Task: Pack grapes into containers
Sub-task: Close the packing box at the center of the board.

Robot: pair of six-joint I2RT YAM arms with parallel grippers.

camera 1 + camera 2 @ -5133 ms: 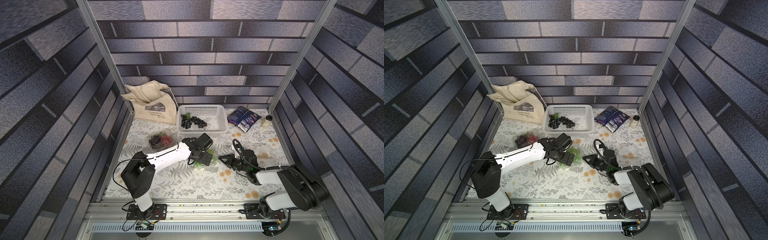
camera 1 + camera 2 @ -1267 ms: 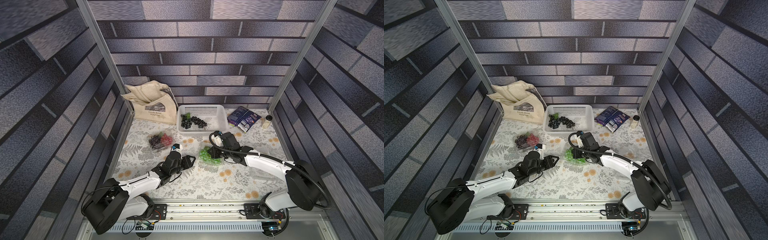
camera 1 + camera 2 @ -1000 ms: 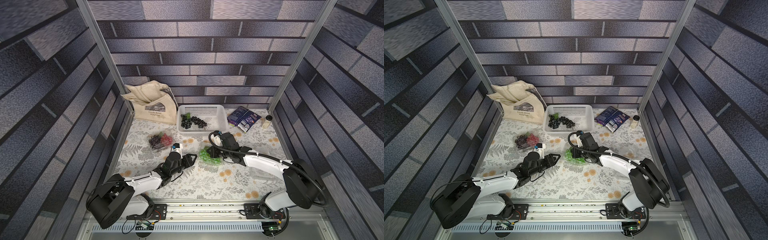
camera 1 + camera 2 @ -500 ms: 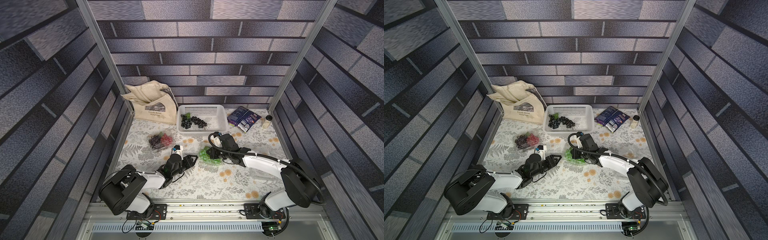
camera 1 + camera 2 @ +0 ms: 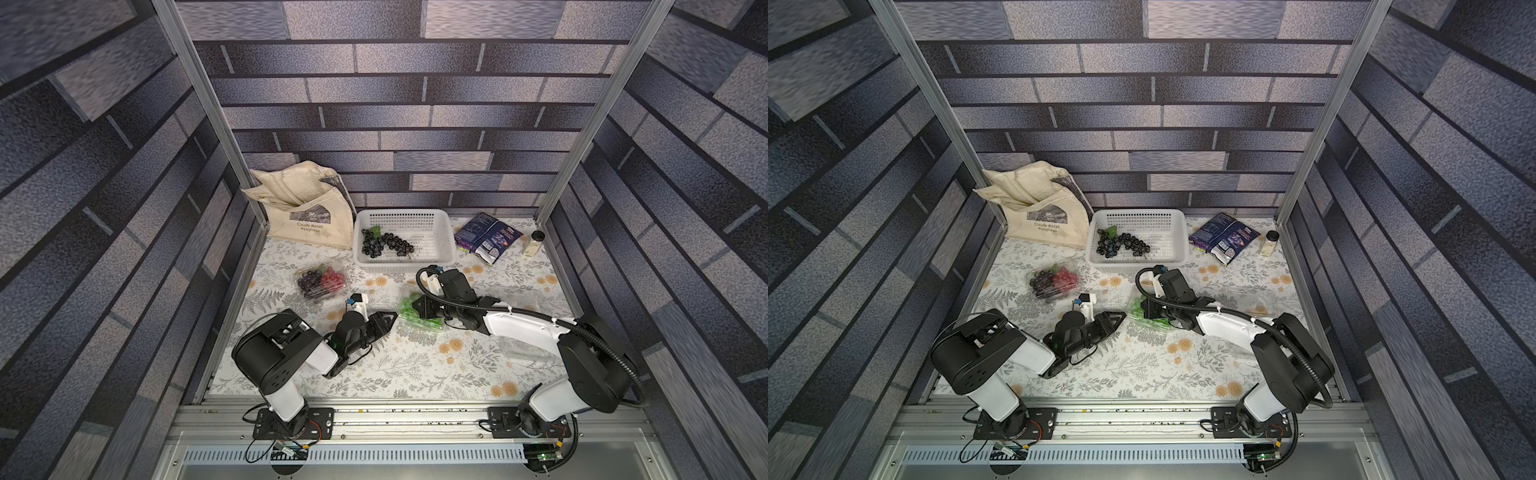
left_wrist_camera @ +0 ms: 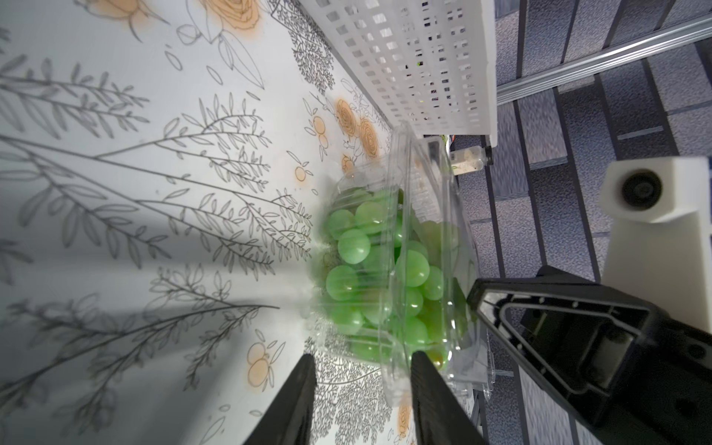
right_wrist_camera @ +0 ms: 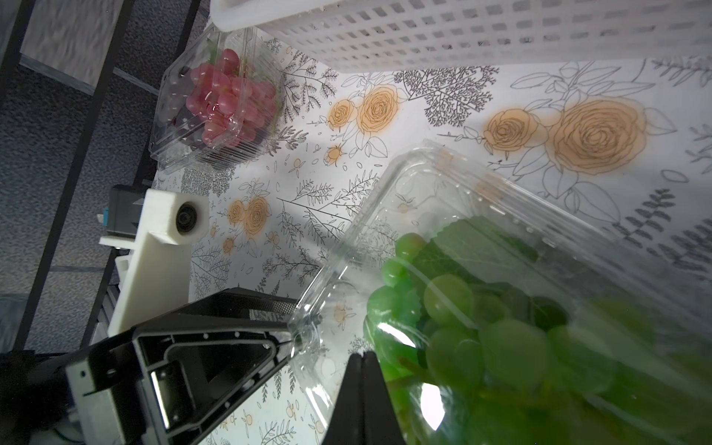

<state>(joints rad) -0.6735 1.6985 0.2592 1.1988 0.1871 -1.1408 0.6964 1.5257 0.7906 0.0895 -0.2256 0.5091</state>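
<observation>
box (image 6: 400, 162) of green grapes (image 6: 348, 246): judged light, thin-walled, slippery; crushes easily. left gripper (image 6: 362, 356): fingers apart, box's corner rim between them; take hold at that rim. right gripper (image 7: 362, 358): clenched empty, tip against lid.

The flowered cloth (image 5: 415, 370) lies bare across the lower middle of a top view. Its upper edge is lined by the tote bag (image 5: 307, 216), white basket (image 5: 401, 216), snack packet (image 5: 486, 237) and small jar (image 5: 534, 243). The box of red and dark grapes (image 5: 320, 282) at centre left and the box of green grapes (image 5: 415, 311) at centre block the middle, and the right arm (image 5: 519, 328) slants across the right.
</observation>
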